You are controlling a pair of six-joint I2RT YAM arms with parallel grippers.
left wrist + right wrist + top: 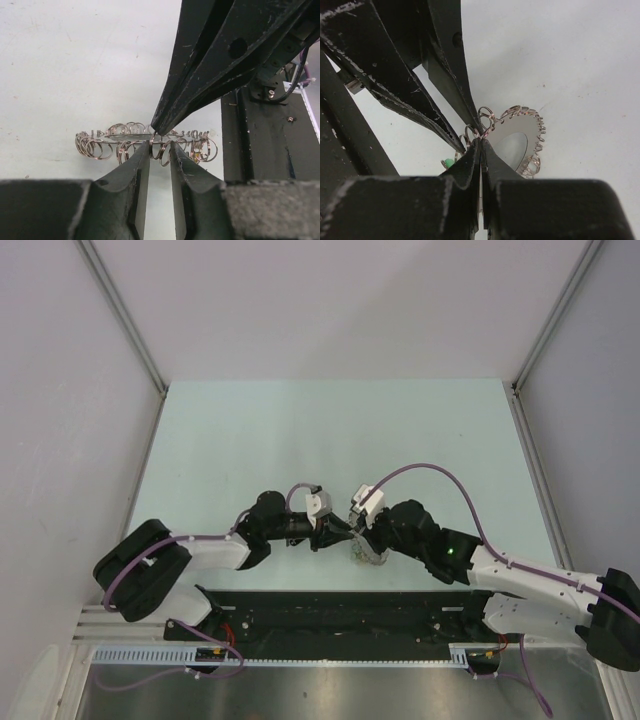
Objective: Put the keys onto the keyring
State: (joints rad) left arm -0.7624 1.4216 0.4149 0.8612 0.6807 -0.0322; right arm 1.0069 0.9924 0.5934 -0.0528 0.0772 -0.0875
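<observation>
Fingertips of right gripper point(480, 141) are pressed together, pinching rim of large grey metal keyring point(524, 125) fringed w/ small silvery rings. Opposite, left gripper point(161, 146) meets it tip to tip, fingers narrowly apart round one small ring; grip unclear. Beside them, small green tag point(449, 163). Small blue- and black-tagged keys partly in view under left arm; threading prob. partly done.

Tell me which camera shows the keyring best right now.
Left wrist: the keyring is seen almost edge-on, but nearly its whole fringed width shows. The right wrist view brings the keyring closer and shows its flat face, though the right gripper covers part of it. The top external view shows only a tiny, mostly hidden glint.
</observation>
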